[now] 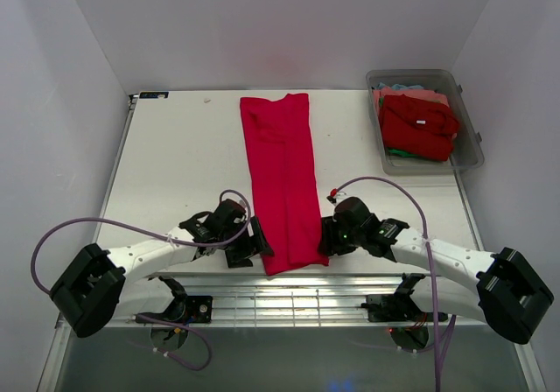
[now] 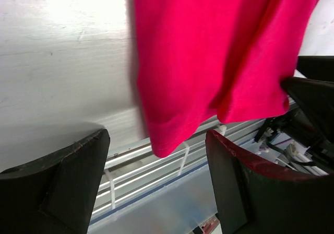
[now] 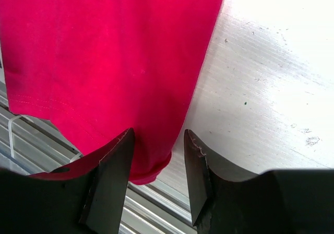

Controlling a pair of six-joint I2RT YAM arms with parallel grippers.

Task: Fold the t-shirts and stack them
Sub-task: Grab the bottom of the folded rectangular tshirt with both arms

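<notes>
One crimson t-shirt (image 1: 284,182) lies folded lengthwise into a long narrow strip down the middle of the table, its near hem reaching over the front edge. My left gripper (image 1: 256,241) sits at the strip's near left corner, wide open; in the left wrist view that t-shirt corner (image 2: 167,135) hangs between and beyond the left gripper (image 2: 156,140), touching neither finger. My right gripper (image 1: 325,234) is at the near right corner. It is open by a narrower gap, and the t-shirt hem corner (image 3: 148,161) lies between the fingertips of the right gripper (image 3: 157,135), ungripped.
A clear plastic bin (image 1: 472,151) at the back right holds more t-shirts (image 1: 418,125), red on top with pink, green and light blue under it. Metal rails (image 1: 289,300) run along the table's front edge below the hem. White walls close in both sides.
</notes>
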